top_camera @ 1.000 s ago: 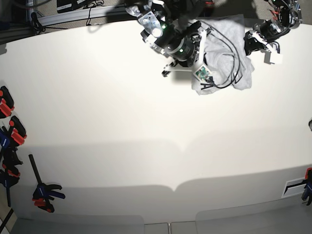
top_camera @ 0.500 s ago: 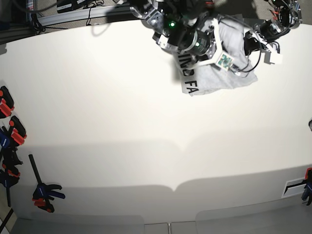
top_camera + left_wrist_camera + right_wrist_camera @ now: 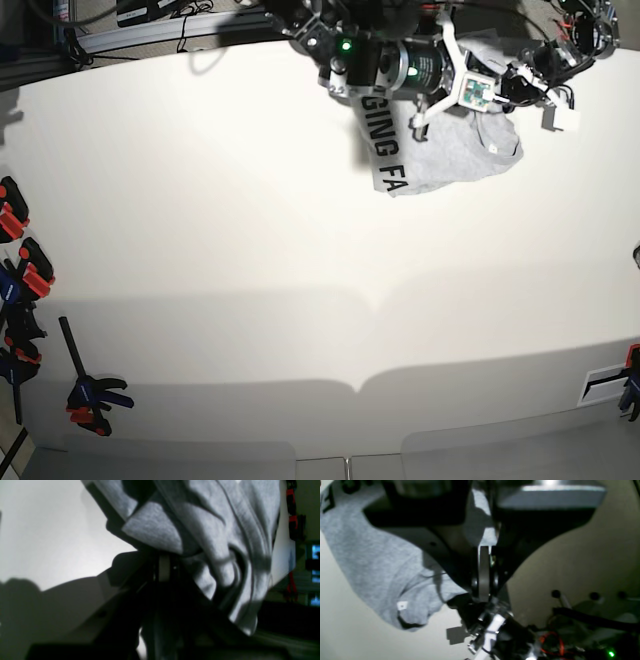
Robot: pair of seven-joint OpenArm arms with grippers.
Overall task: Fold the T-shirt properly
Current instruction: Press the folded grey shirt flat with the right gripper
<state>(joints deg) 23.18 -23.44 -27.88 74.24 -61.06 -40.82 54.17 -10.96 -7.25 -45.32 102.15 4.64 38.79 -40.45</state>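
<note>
Hanging bunched at the far edge of the white tabletop (image 3: 250, 250), the T-shirt (image 3: 450, 160) is a crumpled grey mass, part of it draped down with black block letters reading "GING FA" on the side nearest the middle of the tabletop. Both arms crowd over it in the base view. The right pincer (image 3: 483, 552) has its jaws pressed together on nothing, above the grey cloth, which spills away to one side of the wrist view and shows a small white tag low on the fabric. The left pincer (image 3: 163, 566) is likewise clamped tight, with thick folds and a seam of the same shirt bundled right against its dark body and falling past it; the exact pinch point is lost in shadow, but the cloth sits in its grip. In the base view the left arm sits at the far right corner, its camera block just beside the shirt's upper edge. Orange-and-black clamps (image 3: 20, 270) lie along the near left edge of the tabletop, well apart from the shirt
</note>
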